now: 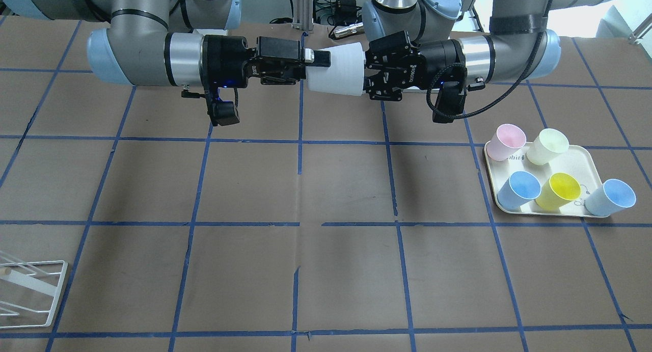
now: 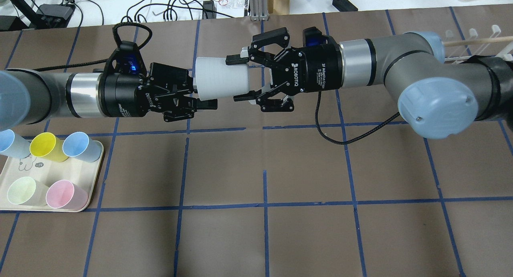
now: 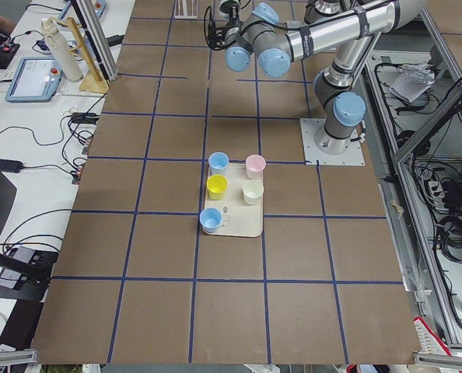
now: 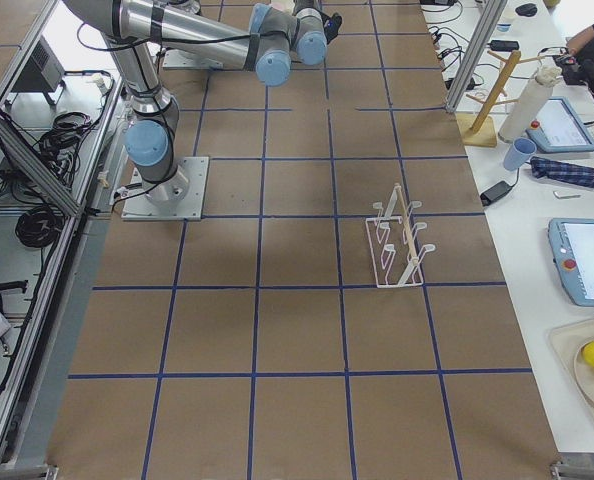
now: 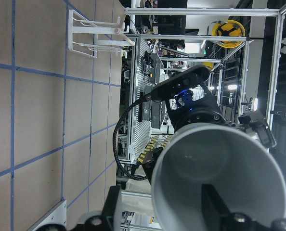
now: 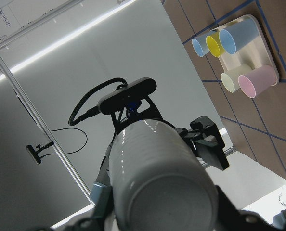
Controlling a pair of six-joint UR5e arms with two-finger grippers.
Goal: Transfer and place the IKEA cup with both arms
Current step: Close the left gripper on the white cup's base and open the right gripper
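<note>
Above the counter (image 2: pixel 280 229), at 12 o'clock: I see the cup (image 2: pixel 221 77) lying sideways in mid-air between both claws.
Left claw (image 2: pixel 200 96): closing on the cup's rim, one finger inside the mouth.
Right claw (image 2: pixel 240 78): fingers closed on the cup's base end.
Tray (image 2: pixel 80 207): at 8 o'clock, holding five coloured cups.

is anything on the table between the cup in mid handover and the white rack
Nothing visible. The white cup hangs between the left claw and right claw. The white rack stands alone on bare table; the tray sits on the opposite side.
</note>
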